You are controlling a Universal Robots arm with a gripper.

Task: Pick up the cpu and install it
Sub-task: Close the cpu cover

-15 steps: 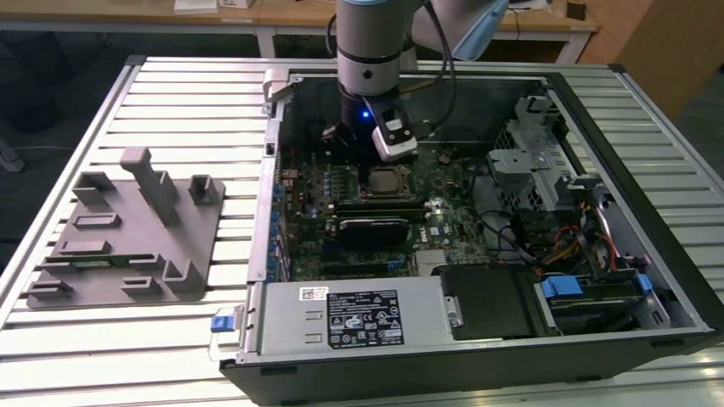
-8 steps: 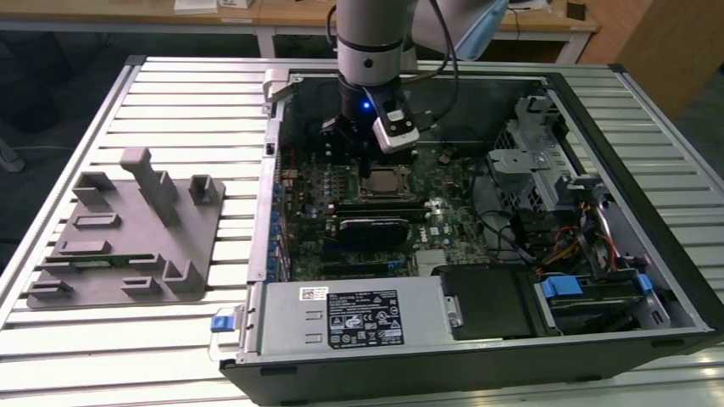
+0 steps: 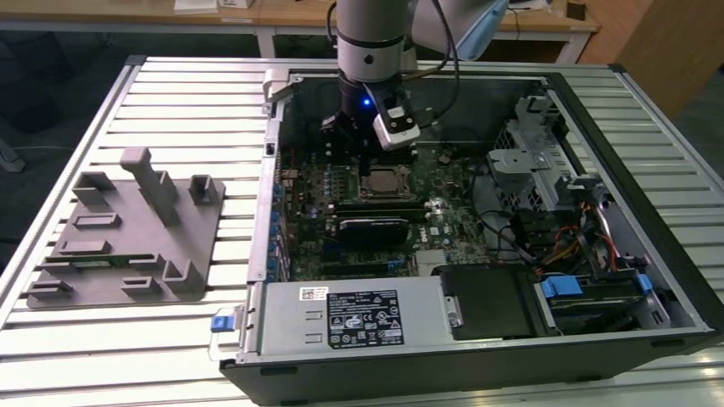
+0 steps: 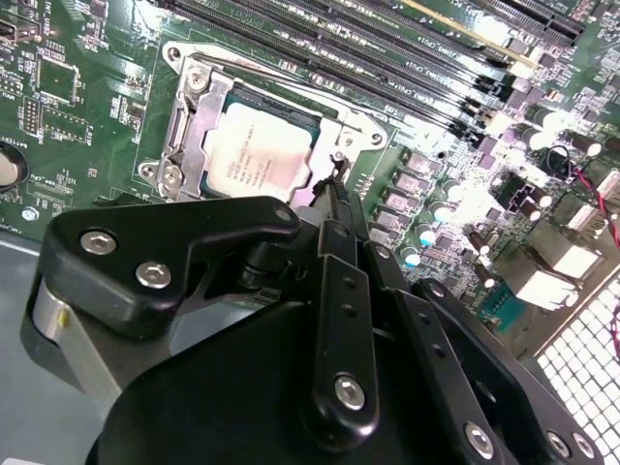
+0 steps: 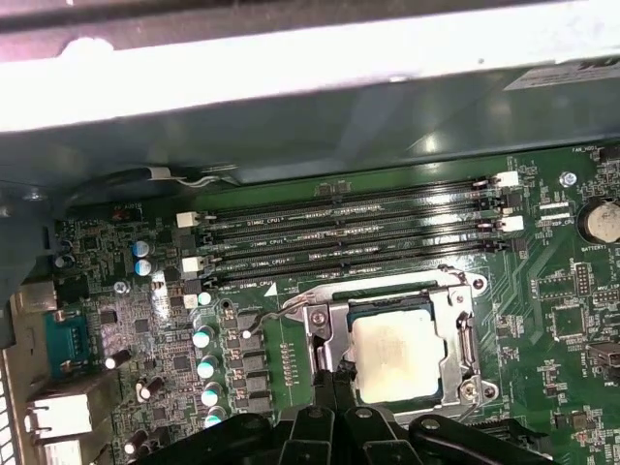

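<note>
The cpu (image 3: 387, 180) lies flat in the silver-framed socket (image 4: 192, 121) on the green motherboard inside the open computer case. Its pale metal top shows in both wrist views (image 4: 254, 150) (image 5: 397, 354). My gripper (image 3: 359, 140) hangs low inside the case, just beside the socket's edge. Its black fingertips (image 4: 334, 194) (image 5: 329, 380) meet in a point next to the socket frame, shut with nothing between them. A thin wire lever (image 5: 276, 310) runs along the socket on the gripper's side.
Memory slots (image 5: 349, 232) run beside the socket. A black block (image 3: 374, 229) sits on the board nearer the power supply (image 3: 351, 318). A drive cage and cables (image 3: 543, 170) fill the case at the exterior view's right. A grey fixture (image 3: 125, 237) stands outside, at its left.
</note>
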